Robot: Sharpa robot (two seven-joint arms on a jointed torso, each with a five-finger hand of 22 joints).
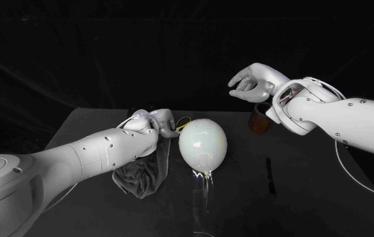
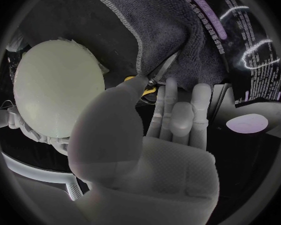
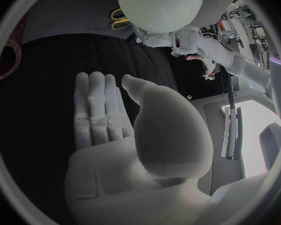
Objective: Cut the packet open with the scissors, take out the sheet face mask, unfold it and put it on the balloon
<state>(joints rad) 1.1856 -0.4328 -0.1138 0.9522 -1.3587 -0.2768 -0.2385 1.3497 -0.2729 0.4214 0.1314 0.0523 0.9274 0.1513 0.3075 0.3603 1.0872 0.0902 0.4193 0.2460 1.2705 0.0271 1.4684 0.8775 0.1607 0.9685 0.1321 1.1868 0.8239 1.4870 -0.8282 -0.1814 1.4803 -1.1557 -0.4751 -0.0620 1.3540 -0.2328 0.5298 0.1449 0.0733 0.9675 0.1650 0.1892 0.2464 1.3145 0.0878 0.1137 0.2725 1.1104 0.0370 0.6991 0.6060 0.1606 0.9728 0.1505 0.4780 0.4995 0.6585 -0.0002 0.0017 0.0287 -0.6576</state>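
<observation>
Writing: the dark glossy packet [image 2: 247,50] in the left wrist view carried a purple strip [image 2: 206,12] with lettering and blocks of small white print. All of it was too small and warped to read, and no brand was legible. The packet lay just beside a grey towel [image 1: 144,175], partly under its edge.

Left hand [image 1: 153,122]: in the head view it sat left of centre, close against the upper left side of the balloon [image 1: 202,144]. In the left wrist view one finger was bent in toward the palm and the others were straighter. The thumb reached toward the yellow handles of the scissors [image 1: 184,122]. Could not tell whether the thumb actually touched the scissors or whether the hand held anything. The towel hung below the forearm, lower left of centre.

Right hand [image 1: 251,83]: raised in the upper right of the frame, well apart from the balloon. The fingers were loosely curved with the thumb apart, and there was nothing in the hand. The right wrist view showed a bare palm with the fingers together.

Balloon: pale and egg-shaped, at the centre of the head frame on the black table [image 1: 312,193]. The scissors' yellow loops showed just behind its upper left. A thin clear film [image 1: 204,188] trailed from its lower end toward the bottom of the frame, but what it was could not be told.

A brown ring-like object [image 1: 259,122] stood right of the balloon, below the right hand.
</observation>
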